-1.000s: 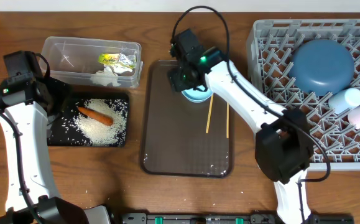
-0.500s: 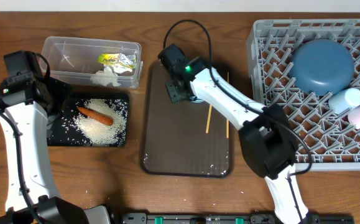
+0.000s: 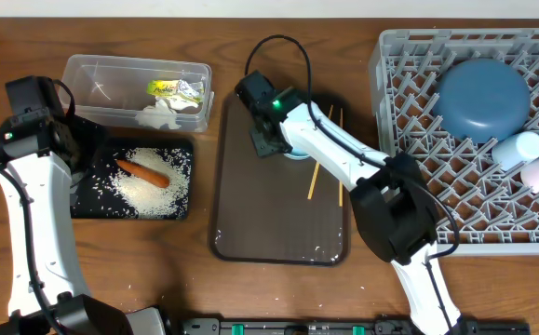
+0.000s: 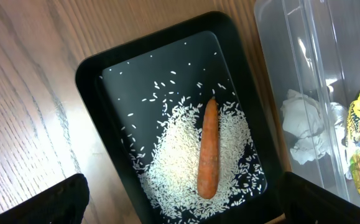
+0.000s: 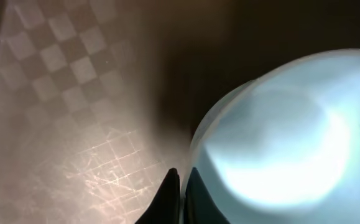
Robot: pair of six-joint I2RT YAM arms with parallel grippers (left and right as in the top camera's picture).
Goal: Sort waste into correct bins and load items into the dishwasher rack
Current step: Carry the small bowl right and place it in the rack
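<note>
I am clenching my right hand (image 5: 181,190) tight at the rim of the saucer (image 5: 279,137) on the brown tray (image 3: 269,219), perhaps pinching it. My left hand (image 4: 186,202) is hanging wide open over the black tray (image 4: 105,68).

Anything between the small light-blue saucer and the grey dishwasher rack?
Only the two thin wooden chopsticks, lying flat on the brown serving tray between the small light-blue saucer and the grey dishwasher rack. Lifted, the saucer would likely pass over them.

A brown wood-grain table (image 3: 139,270) fills the background.
</note>
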